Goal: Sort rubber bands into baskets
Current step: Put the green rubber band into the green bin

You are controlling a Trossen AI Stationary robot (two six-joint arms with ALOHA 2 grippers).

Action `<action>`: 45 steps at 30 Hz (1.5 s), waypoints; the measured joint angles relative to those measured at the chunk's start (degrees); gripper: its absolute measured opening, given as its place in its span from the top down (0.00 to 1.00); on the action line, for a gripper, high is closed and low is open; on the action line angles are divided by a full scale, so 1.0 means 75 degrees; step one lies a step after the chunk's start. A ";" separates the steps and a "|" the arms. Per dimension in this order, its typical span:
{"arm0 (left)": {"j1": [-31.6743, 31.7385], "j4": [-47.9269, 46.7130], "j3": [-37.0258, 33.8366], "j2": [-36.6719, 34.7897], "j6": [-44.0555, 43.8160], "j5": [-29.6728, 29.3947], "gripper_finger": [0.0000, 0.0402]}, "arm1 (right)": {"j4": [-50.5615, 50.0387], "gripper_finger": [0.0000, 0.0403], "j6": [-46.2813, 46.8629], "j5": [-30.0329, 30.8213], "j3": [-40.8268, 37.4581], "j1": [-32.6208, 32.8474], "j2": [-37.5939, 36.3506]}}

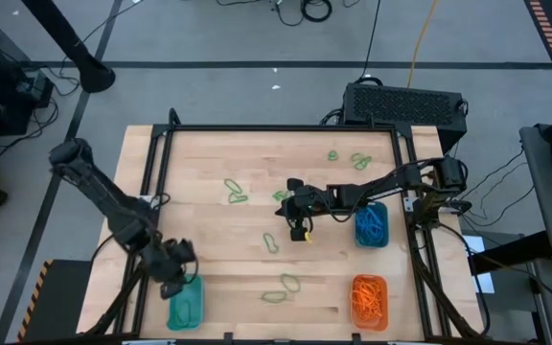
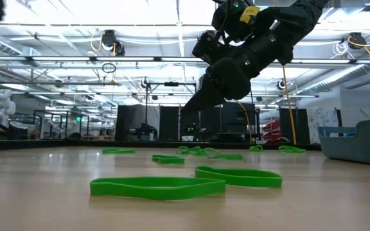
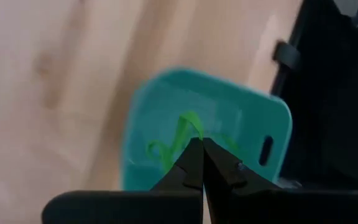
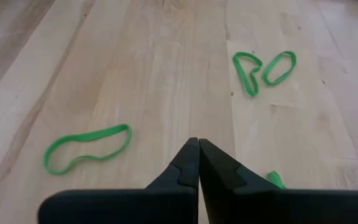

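Thin green rubber bands (image 4: pixel 87 147) are lying flat ahead of the clenched right gripper (image 4: pixel 198 163); the left gripper (image 3: pixel 202 163), clenched on a green band, is hovering over a teal basket (image 3: pixel 253 118).

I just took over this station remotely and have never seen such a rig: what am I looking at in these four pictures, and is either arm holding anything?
Two dark robot arms work over a wooden table. One picture looks straight down, one looks level across the tabletop, and one comes from each arm's wrist. The left gripper is shut, hovering over a teal basket at the near left corner that holds green bands. A green band is pinched right at its tips. The right gripper is shut over mid-table, with nothing visible between its fingers. Loose green rubber bands lie scattered on the wood. On the right, another teal basket holds blue bands and an orange basket holds orange ones.
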 joint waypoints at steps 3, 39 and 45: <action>-0.0535 0.0457 0.0000 0.0284 -0.0467 -0.0112 1.00 | 0.0000 1.00 0.0007 -0.0002 0.0000 0.0003 0.0000; 0.0527 0.1457 0.0009 0.1436 0.2566 0.0935 0.73 | -0.1083 1.00 0.0838 0.0115 0.0003 0.0168 -0.0666; 0.1718 0.1481 0.0009 0.0995 0.5441 -0.0006 0.73 | -0.2740 1.00 0.1657 0.1267 0.0003 -0.0379 -0.1760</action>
